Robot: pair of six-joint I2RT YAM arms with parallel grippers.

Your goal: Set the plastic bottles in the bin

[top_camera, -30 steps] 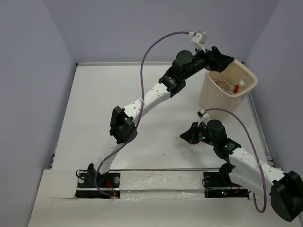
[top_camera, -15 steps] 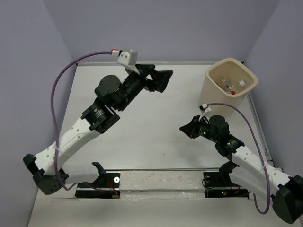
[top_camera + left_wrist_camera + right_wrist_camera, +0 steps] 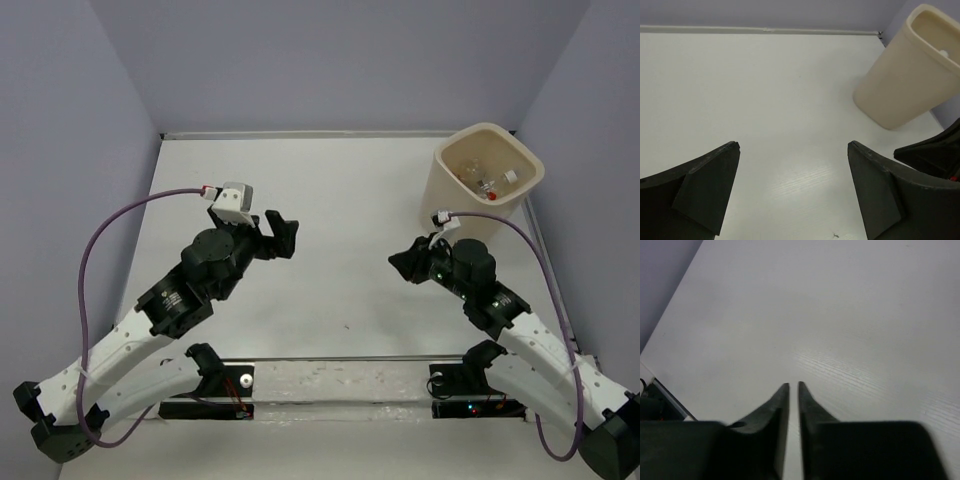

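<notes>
Beige bin, clear bottles inside, poss. three, red/white caps

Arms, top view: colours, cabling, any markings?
Both arms: white link shells, black joint housings, black wedge-shaped fingers on the left claw and right claw. A purple cable loops to a small white wrist camera on each. The right arm shows green LEDs. No readable markings.

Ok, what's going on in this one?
Nothing is being handled right now. The bottles lie inside the bin at the far right corner of the table, and no bottle shows on the table itself. The left gripper is open and empty above the table's left half. The right gripper is shut on nothing, in front of the bin.
</notes>
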